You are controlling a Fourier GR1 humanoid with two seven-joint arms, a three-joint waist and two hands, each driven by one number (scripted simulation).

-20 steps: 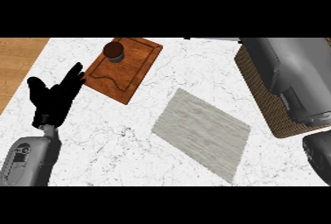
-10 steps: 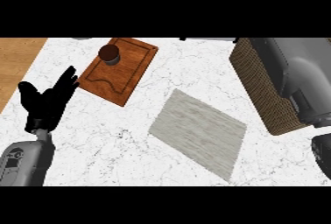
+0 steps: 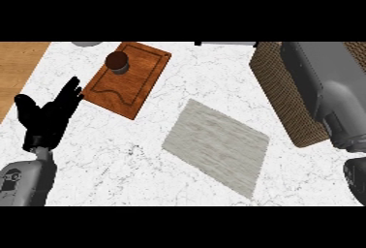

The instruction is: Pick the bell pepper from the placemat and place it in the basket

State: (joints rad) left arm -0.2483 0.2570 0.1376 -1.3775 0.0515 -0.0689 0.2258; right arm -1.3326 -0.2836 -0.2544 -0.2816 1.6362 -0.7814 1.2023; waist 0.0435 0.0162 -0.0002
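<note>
The grey placemat (image 3: 214, 145) lies bare in the middle of the marble counter; no bell pepper shows on it or anywhere else in view. The wicker basket (image 3: 280, 92) stands at the right edge. My right forearm (image 3: 325, 92) stretches over it toward the top of the view, covers most of the basket's inside, and its hand is out of sight. My left hand (image 3: 46, 118) stays open at the left edge, fingers up, resting away from the mat.
A wooden cutting board (image 3: 132, 82) lies at the upper left with a small brown cup (image 3: 117, 62) on its far end. A wooden floor strip (image 3: 18, 68) shows beyond the counter's left edge. A grey object (image 3: 85, 44) peeks in at the top.
My right forearm has swung slightly more upright over the basket. The left hand has drifted a little down and left. The placemat stays bare throughout.
</note>
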